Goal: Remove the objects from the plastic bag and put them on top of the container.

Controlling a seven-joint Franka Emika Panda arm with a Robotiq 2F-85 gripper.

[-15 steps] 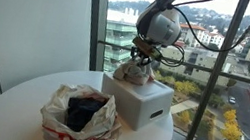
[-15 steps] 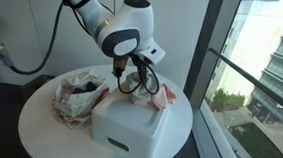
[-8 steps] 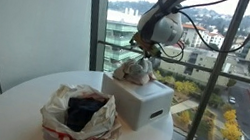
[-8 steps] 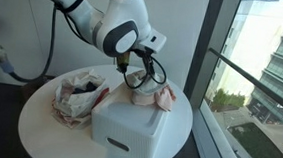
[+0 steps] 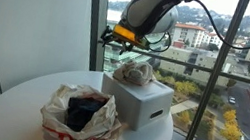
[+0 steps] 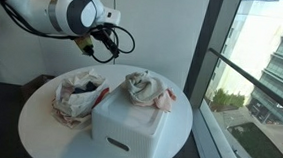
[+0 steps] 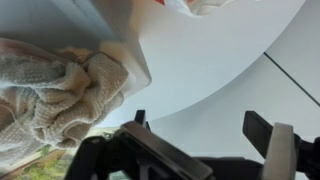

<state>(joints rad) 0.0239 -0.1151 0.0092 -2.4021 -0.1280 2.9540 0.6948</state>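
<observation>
A white box container [image 5: 140, 103] [image 6: 128, 123] stands on the round table in both exterior views. A crumpled beige cloth [image 5: 134, 74] [image 6: 144, 87] lies on its top, with a pink piece [image 6: 166, 102] beside it. The crinkled plastic bag [image 5: 78, 121] [image 6: 73, 97] lies open next to the container, with a dark object [image 5: 83, 109] inside. My gripper [image 5: 120, 36] [image 6: 96, 48] hangs open and empty in the air, above and to the side of the container and apart from the cloth. In the wrist view the cloth [image 7: 50, 95] fills the left, and nothing lies between the spread fingers of the gripper [image 7: 200, 122].
The round white table [image 5: 18, 104] [image 7: 220, 50] carries both bag and container. A floor-to-ceiling window [image 5: 214, 84] runs close behind the table. A black cable loops off the gripper [image 6: 119, 42].
The gripper was shut on the cloth on the container's top. It has opened, let the cloth go, and risen away towards the bag side.
</observation>
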